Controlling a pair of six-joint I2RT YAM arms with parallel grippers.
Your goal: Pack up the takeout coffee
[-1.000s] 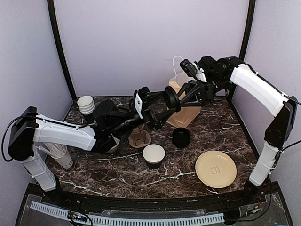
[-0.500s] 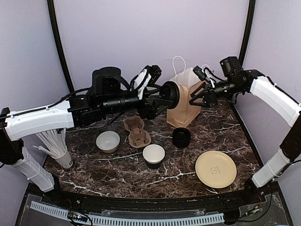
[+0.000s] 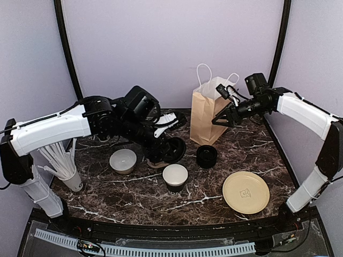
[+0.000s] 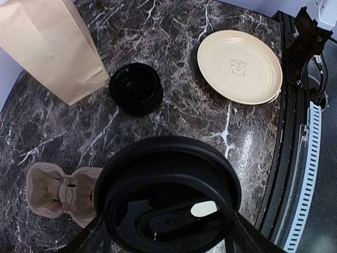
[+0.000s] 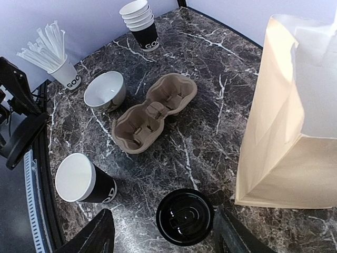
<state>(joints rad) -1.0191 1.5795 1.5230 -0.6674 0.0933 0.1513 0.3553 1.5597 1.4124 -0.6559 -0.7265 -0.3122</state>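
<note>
Dark marble with white veins covers the table (image 3: pixel 268 155), closed in by pale lilac walls. A brown paper bag (image 3: pixel 206 115) with white handles stands upright at the back, right of centre.

The left claw (image 3: pixel 163 140) is clamped on a loose black lid - a finger on either side of the lid, which fills the lower half of the left wrist view. From above, the lid is tipped on its side with the underside facing front and right. It hangs well above the cardboard cup carrier (image 5: pixel 152 113), hiding much of it. Lid and carrier do not touch.

The right claw (image 3: pixel 221 119) is spread wide and holds nothing. It sits up against the right side of the bag, above the table.

A low stack of lids (image 3: pixel 206 156) lies in front of the bag, near the carrier. An open cup (image 3: pixel 175 176) with a white inside stands just in front of the carrier. A white bowl (image 3: pixel 122 160) sits to the left of the carrier, and a cream plate (image 3: pixel 246 191) lies at the front right, well apart from the rest. A cup of straws (image 3: pixel 61 163) stands at the far left - partly behind the left arm. The right wrist view also shows a stack of cups (image 5: pixel 141 23) at the back of the table.
</note>
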